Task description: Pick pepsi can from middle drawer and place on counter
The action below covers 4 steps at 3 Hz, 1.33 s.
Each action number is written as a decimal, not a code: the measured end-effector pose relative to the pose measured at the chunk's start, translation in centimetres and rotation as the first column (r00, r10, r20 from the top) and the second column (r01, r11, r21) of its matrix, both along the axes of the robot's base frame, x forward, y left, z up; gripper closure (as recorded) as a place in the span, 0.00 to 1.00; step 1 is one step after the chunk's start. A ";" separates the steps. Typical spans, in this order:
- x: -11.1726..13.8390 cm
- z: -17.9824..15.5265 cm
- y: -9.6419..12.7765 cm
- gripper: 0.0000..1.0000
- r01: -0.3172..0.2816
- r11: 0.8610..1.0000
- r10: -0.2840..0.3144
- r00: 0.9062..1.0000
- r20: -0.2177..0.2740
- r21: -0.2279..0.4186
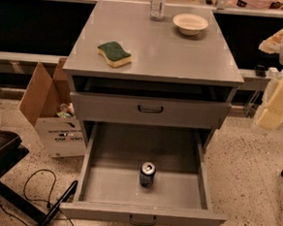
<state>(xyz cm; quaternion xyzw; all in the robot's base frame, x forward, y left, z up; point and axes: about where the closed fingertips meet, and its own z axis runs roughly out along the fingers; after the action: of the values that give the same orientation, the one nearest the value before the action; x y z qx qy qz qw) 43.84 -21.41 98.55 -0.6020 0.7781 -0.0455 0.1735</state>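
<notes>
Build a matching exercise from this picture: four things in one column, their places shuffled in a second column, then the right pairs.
Things
1. pepsi can
2. sponge
3. bowl
4. end effector

Places
A. back right of the counter
B. right edge of the picture, off to the side of the counter
C. upright in the open middle drawer
D. front left of the counter

Pairs: 1-C, 2-D, 3-A, 4-B
</notes>
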 end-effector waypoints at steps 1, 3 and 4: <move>0.1 -0.2 0.2 0.00 -0.001 1.000 0.001 1.000 0.006 0.013; -0.1 -10.5 2.8 0.00 0.031 0.945 -0.021 0.999 -0.034 0.324; 0.2 -15.5 4.4 0.00 0.016 0.863 -0.024 1.000 0.010 0.505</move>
<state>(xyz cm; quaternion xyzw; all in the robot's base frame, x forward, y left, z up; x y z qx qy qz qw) 44.02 -17.04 83.05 -0.5272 0.7677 0.1529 0.3306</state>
